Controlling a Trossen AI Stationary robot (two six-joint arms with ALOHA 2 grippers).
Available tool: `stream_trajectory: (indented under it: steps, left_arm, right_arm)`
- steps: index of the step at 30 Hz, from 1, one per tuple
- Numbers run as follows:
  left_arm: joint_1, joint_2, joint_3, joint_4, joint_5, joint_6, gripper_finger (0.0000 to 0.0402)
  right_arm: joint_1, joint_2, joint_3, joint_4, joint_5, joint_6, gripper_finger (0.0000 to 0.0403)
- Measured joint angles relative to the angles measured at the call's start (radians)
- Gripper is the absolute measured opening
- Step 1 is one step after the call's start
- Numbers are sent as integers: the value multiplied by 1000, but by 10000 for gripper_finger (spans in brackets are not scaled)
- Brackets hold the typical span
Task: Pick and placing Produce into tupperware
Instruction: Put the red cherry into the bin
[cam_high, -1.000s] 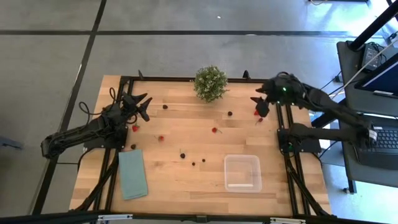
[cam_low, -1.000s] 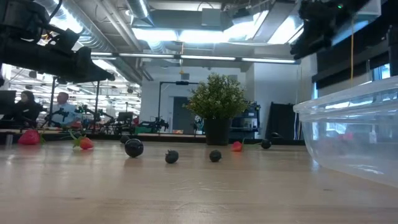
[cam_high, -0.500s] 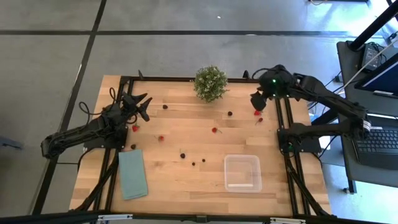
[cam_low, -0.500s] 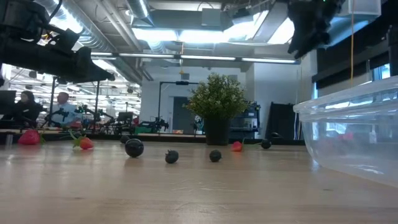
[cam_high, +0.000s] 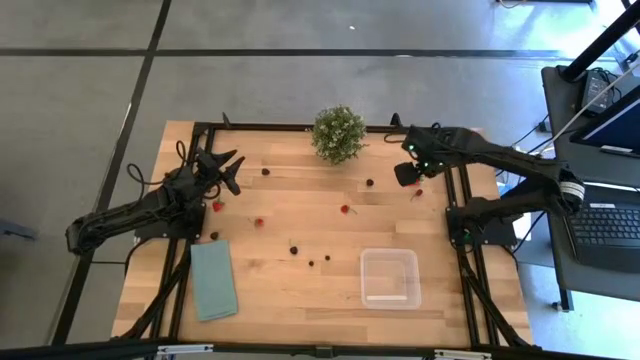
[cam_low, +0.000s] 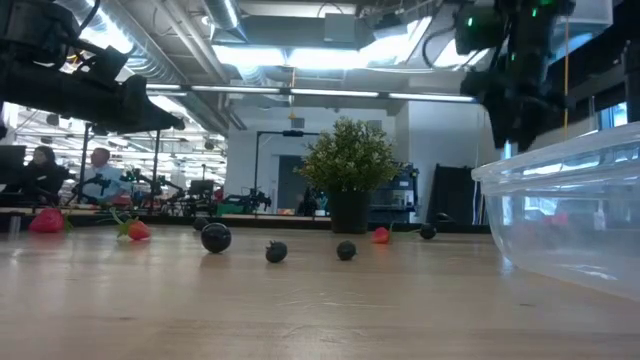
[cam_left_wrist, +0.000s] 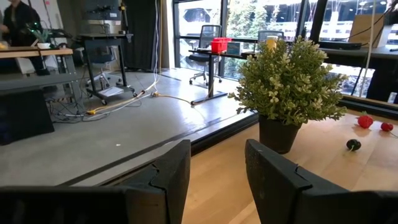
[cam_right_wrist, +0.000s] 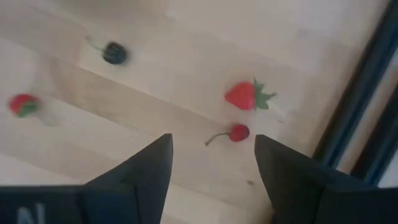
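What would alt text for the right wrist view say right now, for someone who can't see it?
The right claw hangs open above bare wooden table, its two dark fingers framing a small red cherry with a stem. Just past the cherry lies a strawberry with green leaves; farther off sit a dark berry and another red piece.

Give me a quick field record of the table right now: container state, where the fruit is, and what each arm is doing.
tupperware: near right part of the table, no fruit seen inside
produce: scattered loose on the wood, none gripped
right gripper: open, hanging over the far right edge, a cherry and a strawberry just ahead of its fingers
left gripper: open, waiting at the far left, empty
potted plant: far middle edge
teal cloth: near left, flat
progress: nothing placed yet
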Motion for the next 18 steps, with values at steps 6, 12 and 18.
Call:
stream_trajectory:
  steps: [6,12,18]
  left_arm:
    - [0,0,0,0,0,-4,145]
    - [0,0,0,0,1,-4,145]
    - [0,0,0,0,0,-4,145]
  right_arm:
    - [0,3,-214,267,-96,9,229]
    - [0,3,-332,324,-85,88,229]
    - [0,2,-373,319,-38,130,229]
